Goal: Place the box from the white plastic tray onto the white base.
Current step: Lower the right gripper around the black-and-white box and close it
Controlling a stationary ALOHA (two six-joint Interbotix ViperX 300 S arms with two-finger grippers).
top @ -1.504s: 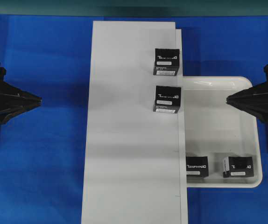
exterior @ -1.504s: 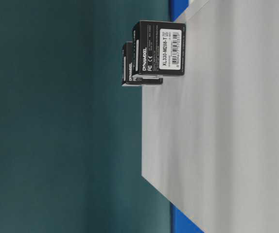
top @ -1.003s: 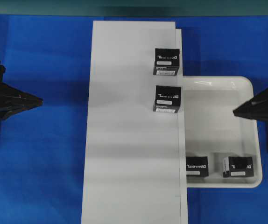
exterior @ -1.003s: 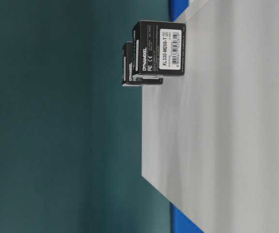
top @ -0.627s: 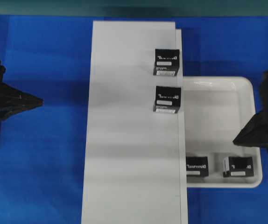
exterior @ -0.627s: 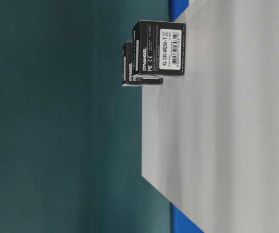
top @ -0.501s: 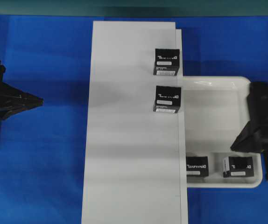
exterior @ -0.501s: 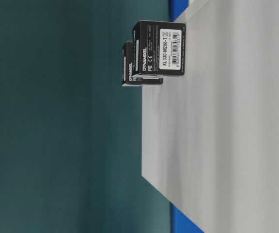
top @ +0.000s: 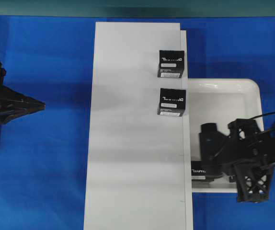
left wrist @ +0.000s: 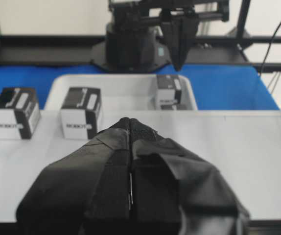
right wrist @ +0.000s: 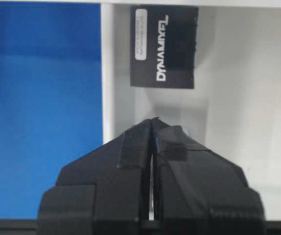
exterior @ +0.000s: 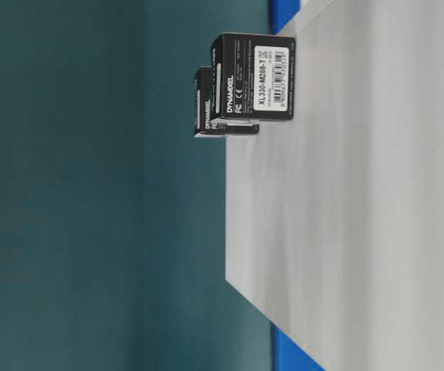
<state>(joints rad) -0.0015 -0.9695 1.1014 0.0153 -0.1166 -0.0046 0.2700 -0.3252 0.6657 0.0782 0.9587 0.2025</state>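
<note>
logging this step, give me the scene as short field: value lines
boxes on white base: two, near its tray-side edge
white plastic tray: one box seen ahead of the fingertips, apart from them
right gripper: shut, empty, over the tray
left gripper: shut, empty, parked at the left
</note>
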